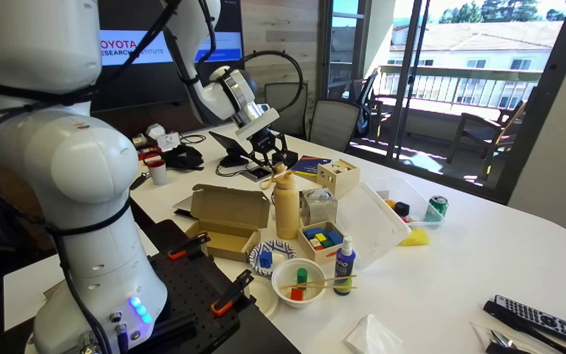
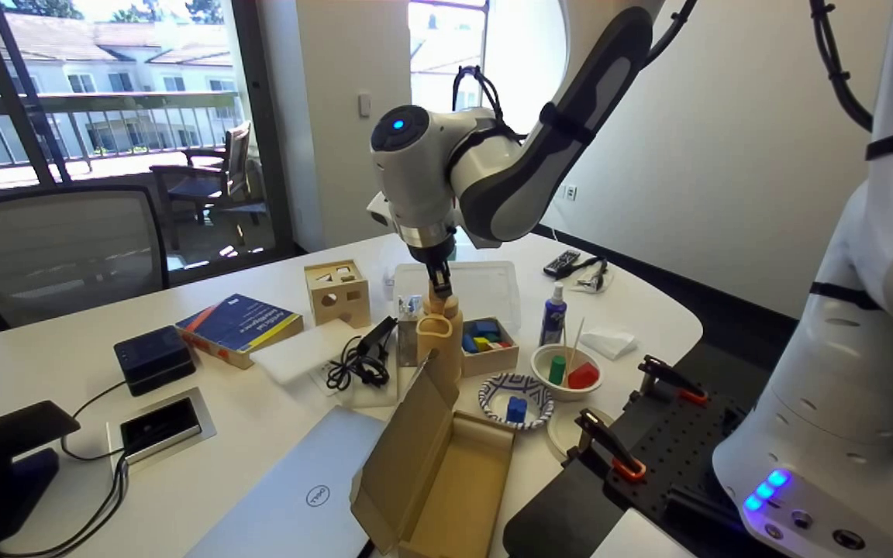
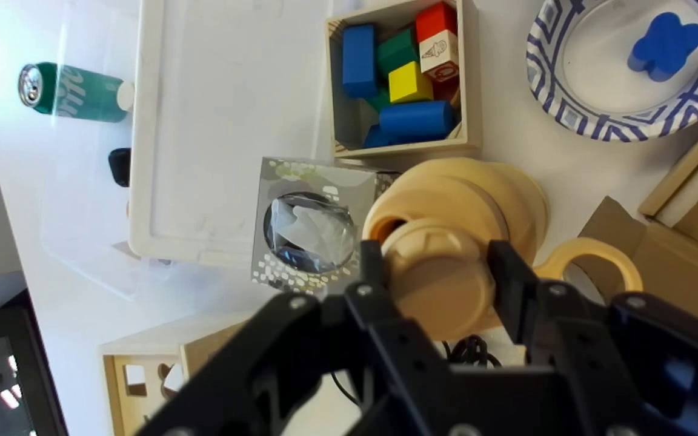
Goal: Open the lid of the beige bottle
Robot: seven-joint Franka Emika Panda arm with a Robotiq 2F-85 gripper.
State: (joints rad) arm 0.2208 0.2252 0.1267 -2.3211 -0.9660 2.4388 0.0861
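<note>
The beige bottle (image 1: 287,211) stands upright on the table in both exterior views. Its round lid (image 3: 440,290) sits between the two black fingers of my gripper (image 3: 437,249), which touch it from either side. Beside the lid, in the wrist view, a dark part of the bottle's opening (image 3: 392,226) shows, so the lid is at least partly off it. A beige loop handle (image 3: 591,257) sticks out past the finger on the right. From an exterior view, the gripper (image 2: 440,285) points down just above the bottle's top. Whether lid and bottle still touch, I cannot tell.
Close around the bottle are a tissue box (image 3: 306,224), a wooden box of blocks (image 3: 469,91) and an open cardboard box (image 2: 462,480). A patterned plate (image 1: 283,246), a white bowl (image 1: 283,290), a spray bottle (image 1: 345,260) and a wooden shape sorter (image 2: 338,294) stand nearby.
</note>
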